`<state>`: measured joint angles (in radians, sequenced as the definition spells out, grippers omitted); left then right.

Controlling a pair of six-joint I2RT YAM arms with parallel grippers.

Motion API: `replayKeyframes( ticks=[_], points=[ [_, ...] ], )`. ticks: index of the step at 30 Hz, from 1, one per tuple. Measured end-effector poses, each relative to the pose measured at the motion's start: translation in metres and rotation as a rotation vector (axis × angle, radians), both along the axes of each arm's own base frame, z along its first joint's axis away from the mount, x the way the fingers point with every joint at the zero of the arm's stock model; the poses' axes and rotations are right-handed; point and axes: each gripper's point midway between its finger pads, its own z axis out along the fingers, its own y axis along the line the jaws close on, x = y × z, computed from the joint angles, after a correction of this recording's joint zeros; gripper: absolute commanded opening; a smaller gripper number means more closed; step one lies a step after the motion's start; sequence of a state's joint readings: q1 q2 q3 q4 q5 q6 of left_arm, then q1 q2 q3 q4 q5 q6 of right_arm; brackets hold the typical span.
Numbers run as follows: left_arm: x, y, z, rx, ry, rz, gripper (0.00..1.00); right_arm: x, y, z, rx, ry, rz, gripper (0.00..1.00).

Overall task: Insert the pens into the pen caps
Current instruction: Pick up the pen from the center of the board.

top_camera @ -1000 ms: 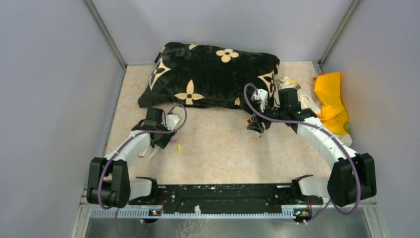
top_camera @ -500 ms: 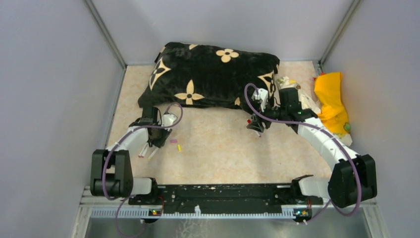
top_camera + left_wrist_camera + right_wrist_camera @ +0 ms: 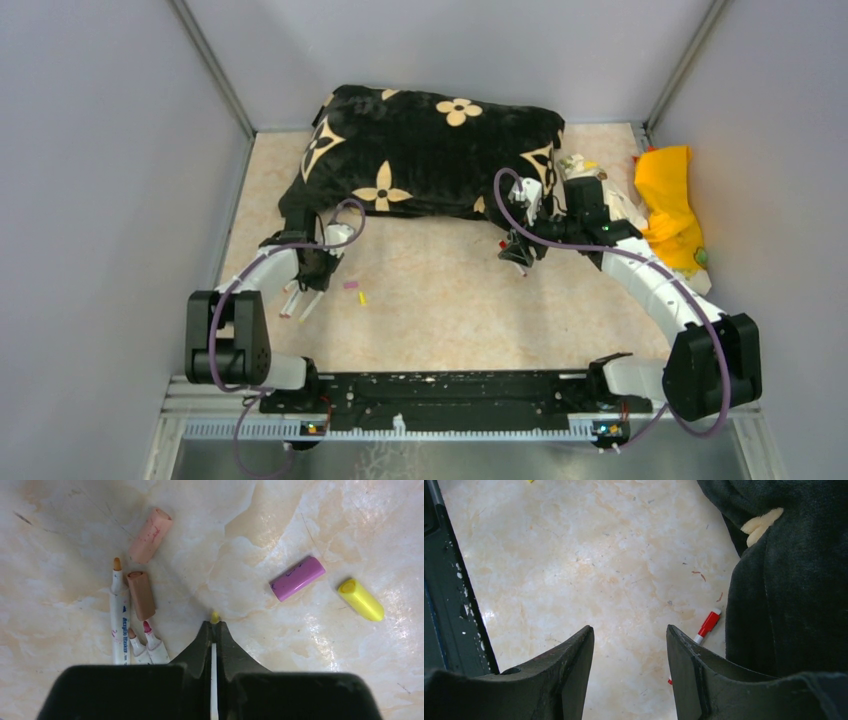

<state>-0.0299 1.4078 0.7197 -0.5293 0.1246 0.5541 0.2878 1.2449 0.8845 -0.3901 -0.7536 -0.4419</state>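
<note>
Yellow-tipped thin white pen (image 3: pixel 214 617) is pinched tight in my left gripper (image 3: pixel 214 631), tip just over the marbled beige counter (image 3: pixel 280 520). The matching short yellow plastic cap (image 3: pixel 361 599) lies apart, beyond the purple plastic cap (image 3: pixel 297 578). Step: pen held, not yet capped. Next, I judge: pass the pen to my right gripper, then fetch the cap. My right gripper (image 3: pixel 629 645) hangs wide, holding nothing.

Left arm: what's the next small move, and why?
Probably shift the left gripper rightward toward the right gripper, to pass the pen before fetching the yellow cap. Its jaws are shut on a yellow-tipped pen, and that cap lies free just beyond the purple cap, matching the tip's colour.
</note>
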Motion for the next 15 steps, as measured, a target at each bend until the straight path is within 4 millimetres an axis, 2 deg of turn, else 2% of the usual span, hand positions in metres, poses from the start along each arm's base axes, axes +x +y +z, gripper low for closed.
replayKeyframes(
  ticks=[6, 11, 15],
  points=[
    [0.005, -0.011, 0.009, -0.064, -0.025, 0.009, 0.0, 0.0, 0.0, 0.0, 0.0, 0.0, 0.0, 0.55],
    [0.025, -0.021, 0.036, -0.126, -0.113, 0.042, 0.0, 0.0, 0.0, 0.0, 0.0, 0.0, 0.0, 0.55],
    [0.029, -0.023, 0.048, -0.149, -0.157, 0.082, 0.0, 0.0, 0.0, 0.0, 0.0, -0.001, 0.0, 0.55]
  ],
)
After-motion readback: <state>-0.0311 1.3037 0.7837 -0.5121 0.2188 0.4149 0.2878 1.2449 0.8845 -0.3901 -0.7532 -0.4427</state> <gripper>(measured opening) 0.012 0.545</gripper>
